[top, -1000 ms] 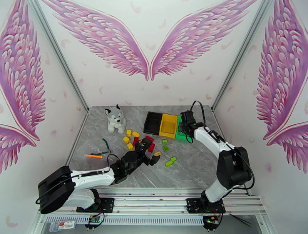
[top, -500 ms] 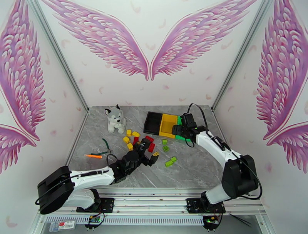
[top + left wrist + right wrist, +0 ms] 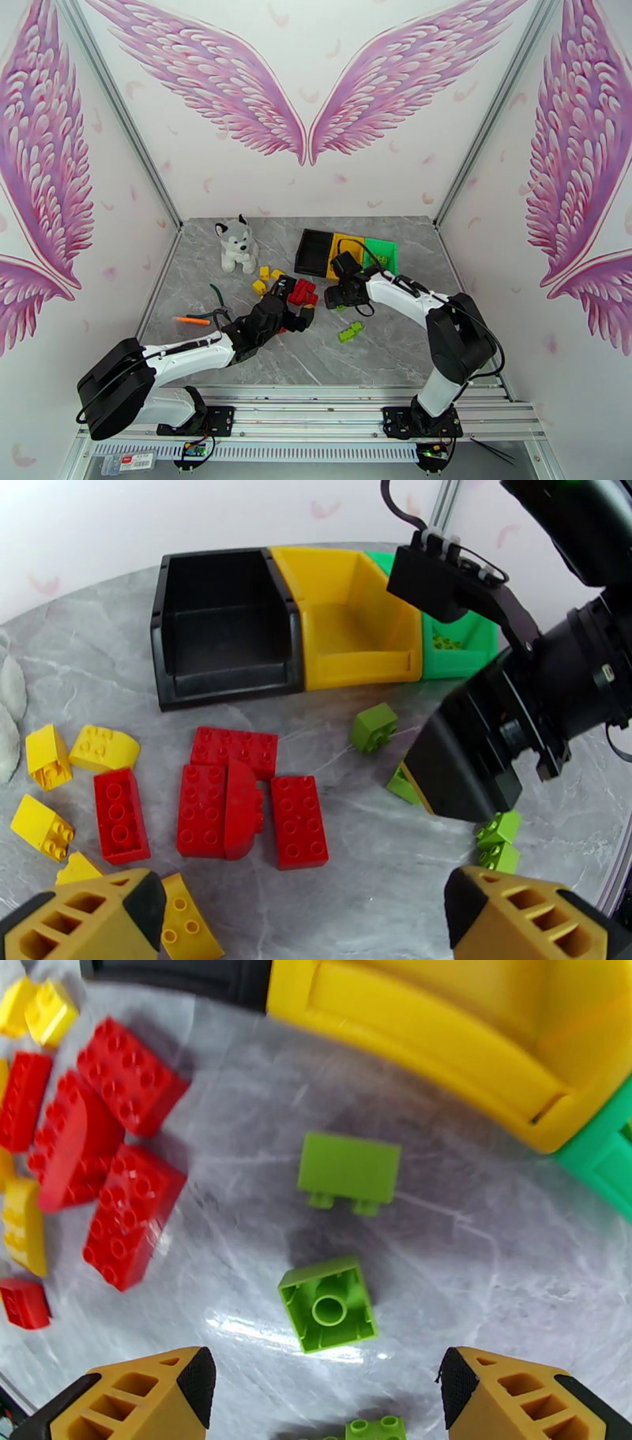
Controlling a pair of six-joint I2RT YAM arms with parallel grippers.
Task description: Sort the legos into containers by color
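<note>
The right gripper [image 3: 324,1396] hangs over the marbled table [image 3: 474,1276] with its jaws spread wide and nothing between them. An upturned green brick [image 3: 328,1303] lies just ahead of the gap and close to its centre line. The brick is near square and offers no long axis. Its sides sit slightly askew to the line between the fingertips, so a small turn of the wrist would likely square the grip. A second green brick [image 3: 348,1169] lies on its side just beyond, apart from the first. A third [image 3: 375,1427] shows at the near edge. The green bin [image 3: 608,1161], the likely destination, stands off to the right, joined to the yellow bin [image 3: 411,1031]. The left gripper [image 3: 308,918], its jaws also wide apart and empty, is poised short of a cluster of red bricks [image 3: 229,796]. Most of these lie with their long axes running away from it. Yellow bricks [image 3: 103,748] sit to their left and the black bin [image 3: 221,630] stands beyond. The right arm is plainly nearer the green pieces and the left nearer the red. From above the two grippers sit close together, so a clash between them looks the main hazard. A plush husky [image 3: 237,245], an orange marker [image 3: 191,320] and pliers [image 3: 216,303] lie well clear at the left.
</note>
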